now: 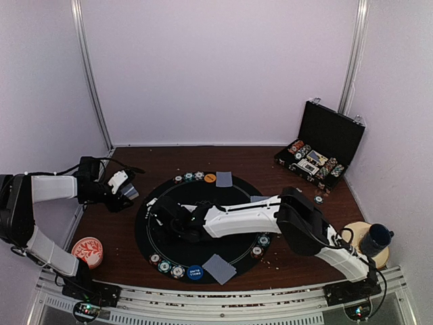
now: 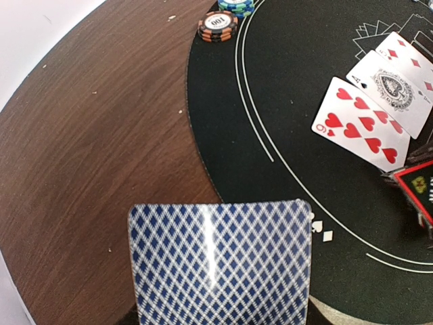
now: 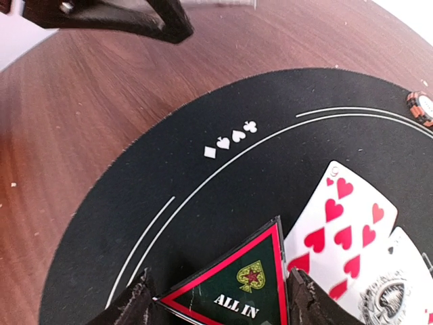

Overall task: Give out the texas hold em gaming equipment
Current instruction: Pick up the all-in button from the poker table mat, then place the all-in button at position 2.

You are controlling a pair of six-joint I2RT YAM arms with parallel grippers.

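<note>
- On the mat (image 1: 143,227), chips (image 1: 166,266) and cards (image 2: 362,125) were already laid.
- One card (image 2: 220,264) was clenched in the left gripper (image 1: 124,189), undealt.
- Marker (image 3: 233,288) was flanked by the right gripper (image 3: 220,302); whether it was grasped could not be told.

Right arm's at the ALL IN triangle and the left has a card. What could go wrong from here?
1. The ALL IN triangle sits between the fingers of the right gripper, its edge right at the nine of hearts. Moving it may drag that face-up card.
2. The left gripper holds a blue-backed card above the edge of the black mat. Released here, it could land partly on the wooden table.
</note>
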